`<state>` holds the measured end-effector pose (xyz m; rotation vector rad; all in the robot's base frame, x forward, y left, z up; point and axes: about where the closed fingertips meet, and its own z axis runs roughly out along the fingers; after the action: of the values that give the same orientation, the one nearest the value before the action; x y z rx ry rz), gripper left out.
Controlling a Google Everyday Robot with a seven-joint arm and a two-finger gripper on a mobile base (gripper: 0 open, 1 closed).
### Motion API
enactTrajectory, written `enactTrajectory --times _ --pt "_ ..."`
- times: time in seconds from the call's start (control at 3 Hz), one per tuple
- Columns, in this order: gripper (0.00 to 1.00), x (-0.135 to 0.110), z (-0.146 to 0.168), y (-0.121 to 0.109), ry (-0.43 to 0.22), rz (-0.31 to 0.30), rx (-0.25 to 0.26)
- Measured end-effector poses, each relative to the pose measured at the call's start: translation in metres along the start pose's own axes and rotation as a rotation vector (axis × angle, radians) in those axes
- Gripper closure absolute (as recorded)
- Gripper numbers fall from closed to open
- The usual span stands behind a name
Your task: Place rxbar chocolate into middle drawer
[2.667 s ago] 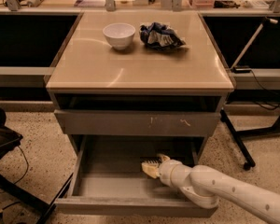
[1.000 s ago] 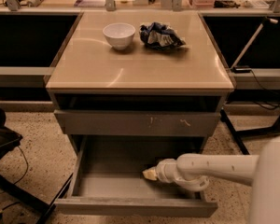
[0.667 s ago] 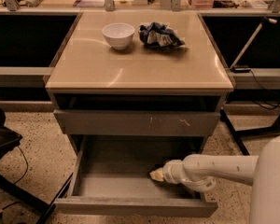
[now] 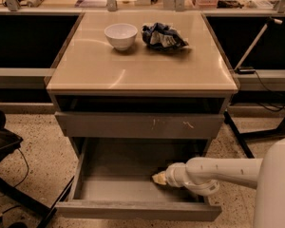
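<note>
The middle drawer (image 4: 133, 189) is pulled out at the bottom of the cabinet and shows its grey box interior. My gripper (image 4: 158, 178) is inside it, low over the floor at the right of centre. The white arm (image 4: 218, 172) reaches in from the right. The rxbar chocolate does not show anywhere; it may be hidden by the gripper.
A white bowl (image 4: 120, 34) and a crumpled blue-and-white snack bag (image 4: 162, 36) sit on the beige cabinet top (image 4: 142, 70). A shut grey drawer front with whitish scratches (image 4: 140, 125) is above the open drawer. A black chair base (image 4: 4, 175) stands at the left.
The arm swung from a diagonal reach at the lower right to a level reach from the right. The gripper stayed inside the drawer, shifting only slightly.
</note>
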<state>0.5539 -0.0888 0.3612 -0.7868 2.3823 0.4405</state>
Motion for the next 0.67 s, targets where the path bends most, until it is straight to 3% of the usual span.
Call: enactTrajectory --times 0.67 --pt "0.11 0.0 0.0 0.0 0.0 0.0 0.0"
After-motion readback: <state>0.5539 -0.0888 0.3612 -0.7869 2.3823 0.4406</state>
